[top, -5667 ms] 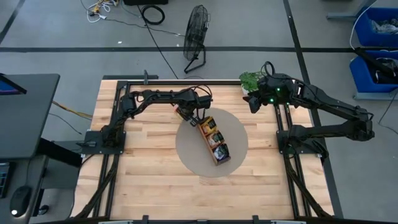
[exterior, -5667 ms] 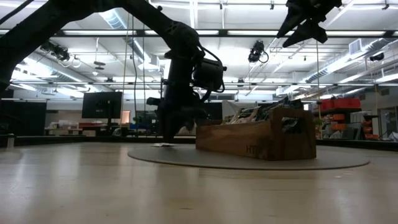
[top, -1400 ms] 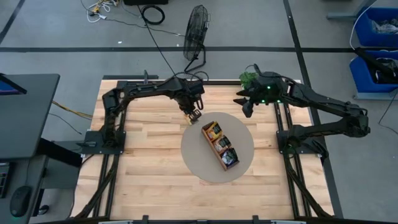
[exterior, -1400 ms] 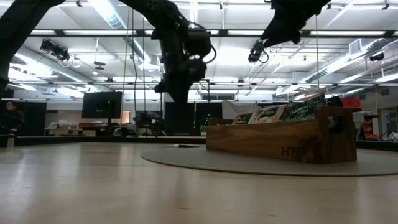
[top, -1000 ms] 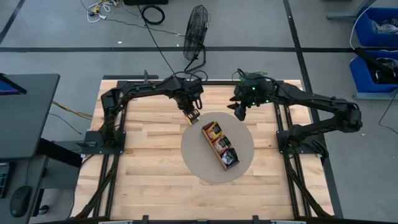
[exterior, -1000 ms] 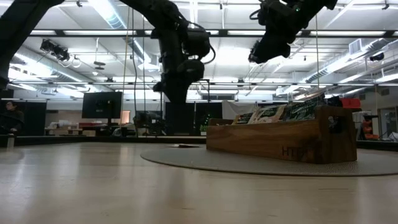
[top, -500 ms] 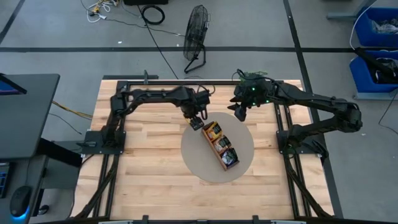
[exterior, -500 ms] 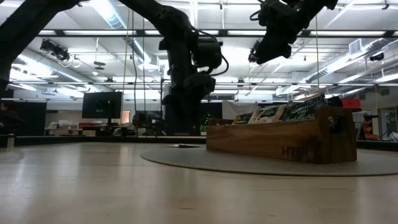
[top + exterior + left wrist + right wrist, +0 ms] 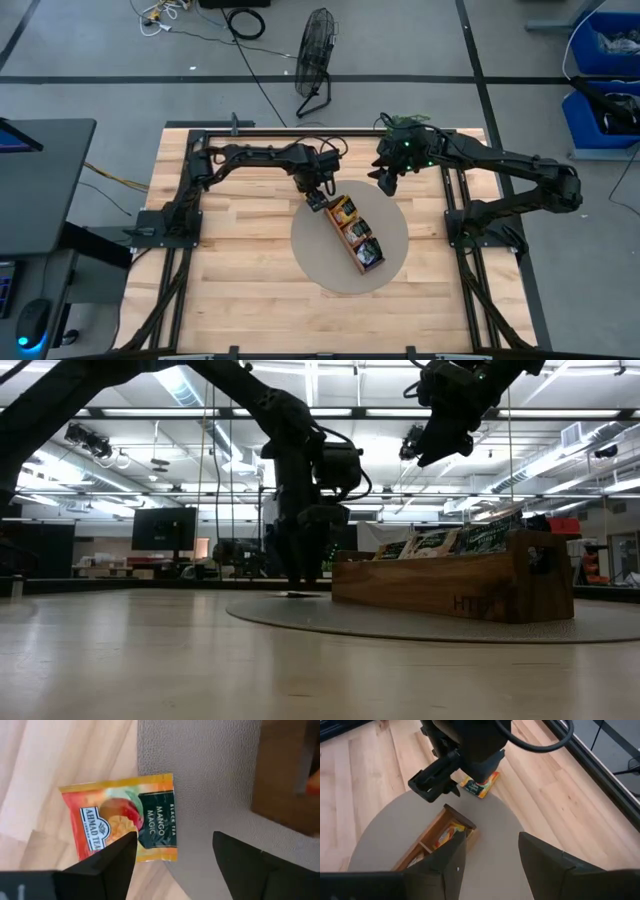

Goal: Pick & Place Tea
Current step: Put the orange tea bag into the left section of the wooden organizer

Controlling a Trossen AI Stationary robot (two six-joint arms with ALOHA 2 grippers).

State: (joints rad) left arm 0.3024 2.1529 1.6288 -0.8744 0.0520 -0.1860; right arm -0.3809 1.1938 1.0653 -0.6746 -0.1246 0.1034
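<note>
One orange sachet [image 9: 125, 822] straddles the mat [image 9: 392, 268] edge; left gripper [image 9: 172, 851] spread wide above for pickup; right gripper [image 9: 490, 851] parted, empty.

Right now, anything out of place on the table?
One orange sachet lies loose, half on the mat edge, half on the table, outside the tray. Left claw hovers open above it.
</note>
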